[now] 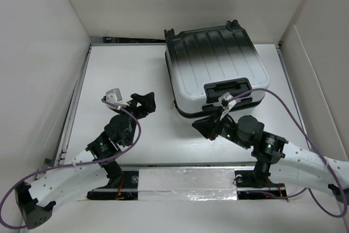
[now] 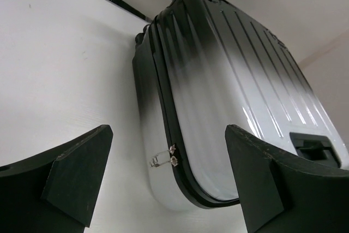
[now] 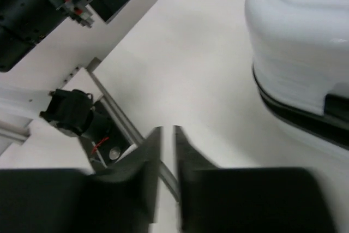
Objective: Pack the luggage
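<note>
The luggage (image 1: 215, 64) lies flat and closed at the back right of the table, its ribbed shell fading from black to silver-white, with its black handle (image 1: 228, 87) on the near side. It also shows in the left wrist view (image 2: 229, 80) and the right wrist view (image 3: 300, 36). My left gripper (image 1: 146, 103) is open and empty, left of the case's near left corner. In its wrist view the left gripper (image 2: 169, 135) frames two metal zipper pulls (image 2: 163, 159) on the black zip seam. My right gripper (image 1: 204, 127) sits just in front of the case's near edge. In its own view the right gripper (image 3: 168, 132) is shut and empty.
White walls enclose the table on three sides. A metal rail (image 1: 71, 113) runs along the left edge. A strip of foil tape (image 1: 188, 181) lies between the arm bases. Purple cables (image 1: 289, 105) loop over both arms. The left arm (image 3: 32, 4) shows in the right wrist view.
</note>
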Controlling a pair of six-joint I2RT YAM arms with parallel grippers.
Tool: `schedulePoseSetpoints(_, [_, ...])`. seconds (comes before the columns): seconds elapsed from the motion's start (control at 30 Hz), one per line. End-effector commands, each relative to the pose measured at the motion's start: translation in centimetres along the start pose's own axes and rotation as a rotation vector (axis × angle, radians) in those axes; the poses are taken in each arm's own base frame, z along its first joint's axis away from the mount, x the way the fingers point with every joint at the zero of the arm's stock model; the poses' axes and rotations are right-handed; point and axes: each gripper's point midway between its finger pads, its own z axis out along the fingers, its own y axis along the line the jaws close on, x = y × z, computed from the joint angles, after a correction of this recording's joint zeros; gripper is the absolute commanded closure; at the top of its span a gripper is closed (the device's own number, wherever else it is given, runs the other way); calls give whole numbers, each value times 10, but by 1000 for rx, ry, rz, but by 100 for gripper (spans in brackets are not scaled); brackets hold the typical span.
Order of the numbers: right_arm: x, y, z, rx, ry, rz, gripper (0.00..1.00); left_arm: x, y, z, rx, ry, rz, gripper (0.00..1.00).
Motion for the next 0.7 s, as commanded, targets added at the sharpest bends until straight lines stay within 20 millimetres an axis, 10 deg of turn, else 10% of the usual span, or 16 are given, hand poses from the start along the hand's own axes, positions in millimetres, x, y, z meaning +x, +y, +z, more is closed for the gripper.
schedulePoseSetpoints(0.0, [-60, 7, -5, 70, -90, -176, 69, -34, -24, -12, 80, -48, -72, 17])
schedulePoseSetpoints(0.23, [-154, -15, -66, 339, -245, -305, 0, -91, -42, -47, 227, -132, -181, 12])
schedulePoseSetpoints(0.43, [-197, -35, -132, 463, -450, -260, 0, -95, -43, -58, 294, -145, -199, 8])
schedulePoseSetpoints(0.67, [-185, -39, -119, 466, -414, -267, 0, -75, -54, -41, 272, -94, -137, 5])
